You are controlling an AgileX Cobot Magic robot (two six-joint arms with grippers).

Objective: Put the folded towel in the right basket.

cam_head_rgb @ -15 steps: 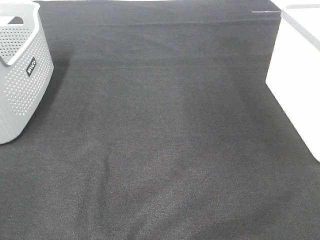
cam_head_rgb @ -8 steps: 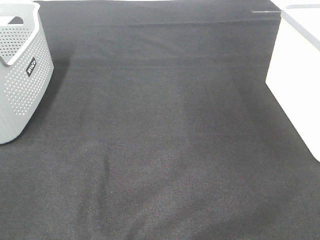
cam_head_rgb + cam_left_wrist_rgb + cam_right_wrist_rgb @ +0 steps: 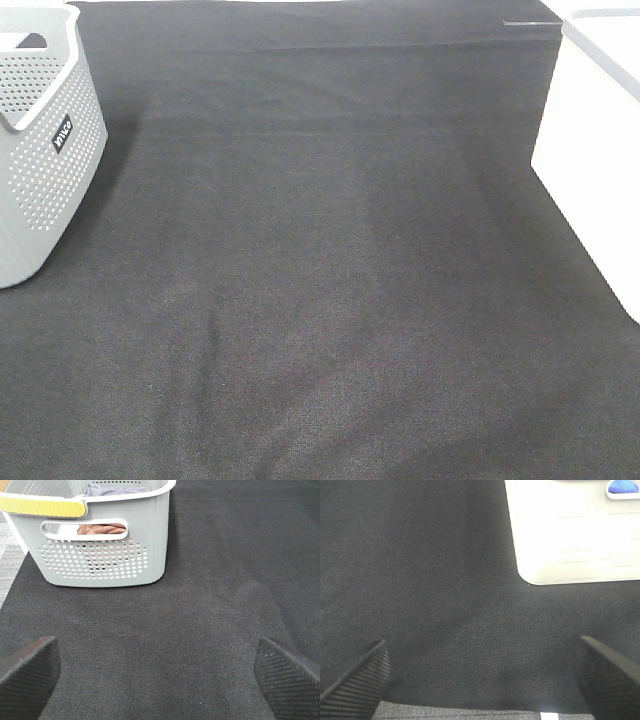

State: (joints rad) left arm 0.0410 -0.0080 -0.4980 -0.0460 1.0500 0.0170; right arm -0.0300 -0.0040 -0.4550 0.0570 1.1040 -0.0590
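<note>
Two baskets flank our dark cloth (image 3: 330,260): the grey perforated one (image 3: 40,150) on our left, the white right basket (image 3: 590,170) opposite. Our left gripper (image 3: 155,675) hangs spread wide and empty facing the grey basket (image 3: 100,545), where brown and blue-grey cloth shows through the handle slot and over the rim. Our right gripper (image 3: 480,675) is likewise splayed and empty, near the white basket (image 3: 570,535). No folded towel lies on the cloth; if one of the bundled pieces is ours, the left arm is nearer, we judge.
</note>
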